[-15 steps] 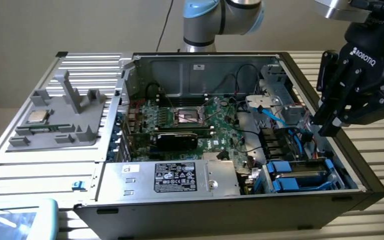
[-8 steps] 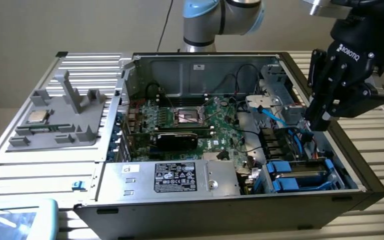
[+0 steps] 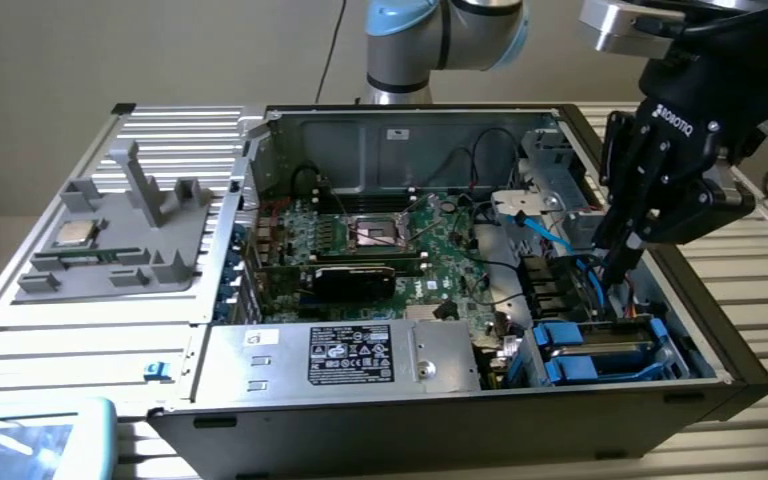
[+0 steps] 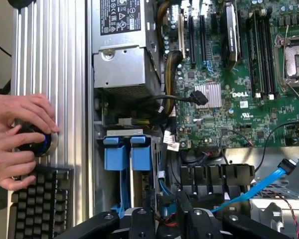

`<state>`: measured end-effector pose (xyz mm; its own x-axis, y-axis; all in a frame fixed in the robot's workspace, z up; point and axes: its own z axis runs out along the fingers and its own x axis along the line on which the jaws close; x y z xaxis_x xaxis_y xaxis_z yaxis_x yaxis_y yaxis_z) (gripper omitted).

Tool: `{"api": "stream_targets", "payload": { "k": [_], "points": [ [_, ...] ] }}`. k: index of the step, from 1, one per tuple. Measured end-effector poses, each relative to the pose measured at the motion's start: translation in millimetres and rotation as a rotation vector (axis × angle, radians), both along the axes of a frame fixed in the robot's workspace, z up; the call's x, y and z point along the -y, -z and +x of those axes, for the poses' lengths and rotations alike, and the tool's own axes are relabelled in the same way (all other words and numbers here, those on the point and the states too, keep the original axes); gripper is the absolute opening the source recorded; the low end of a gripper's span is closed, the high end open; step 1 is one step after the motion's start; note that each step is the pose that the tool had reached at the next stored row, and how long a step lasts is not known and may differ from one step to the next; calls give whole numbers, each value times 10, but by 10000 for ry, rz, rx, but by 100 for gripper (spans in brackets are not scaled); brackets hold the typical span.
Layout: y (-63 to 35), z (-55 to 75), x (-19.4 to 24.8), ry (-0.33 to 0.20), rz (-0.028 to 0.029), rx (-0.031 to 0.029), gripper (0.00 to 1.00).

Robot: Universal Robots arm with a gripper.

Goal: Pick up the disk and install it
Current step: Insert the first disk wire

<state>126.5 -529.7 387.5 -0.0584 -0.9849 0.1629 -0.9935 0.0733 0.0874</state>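
At the near corner of an opened computer case [image 3: 464, 420] on a slatted metal table [image 3: 77, 340], the disk [image 3: 600, 352], a silver drive in its bright blue carrier, sat in the drive bay beside the large silver power supply box [image 3: 344, 358] with its black label. Just above and behind the bay, the robot arm's black tool [image 3: 620, 262] reached down into the case, its fingertips [image 3: 623, 250] set close together beside a light blue cable [image 3: 544, 235]; whether they gripped anything could not be told. In the wrist view, the carrier's blue tabs [image 4: 123, 153] stood upright in the bay, apart from the tool, and a person's hands [image 4: 20, 137] rested on a round blue-and-black knob [image 4: 40, 144] next to a black keyboard [image 4: 37, 204]. Farther in lay the green motherboard [image 3: 384, 240] with its bare processor socket [image 3: 377, 232]. On the exterior view's left, a grey fixture [image 3: 124, 225] held a small silver chip [image 3: 77, 233].
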Motion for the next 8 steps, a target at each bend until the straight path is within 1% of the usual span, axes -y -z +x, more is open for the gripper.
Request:
{"api": "stream_targets", "payload": {
  "k": [3, 4, 7, 8],
  "points": [
    [34, -14, -10, 6, -57, 16, 31],
    [43, -18, -17, 8, -91, 16, 31],
    [68, -18, -42, 6, -256, 18, 31],
    [75, -20, -57, 7, -323, 18, 31]
  ]
}}
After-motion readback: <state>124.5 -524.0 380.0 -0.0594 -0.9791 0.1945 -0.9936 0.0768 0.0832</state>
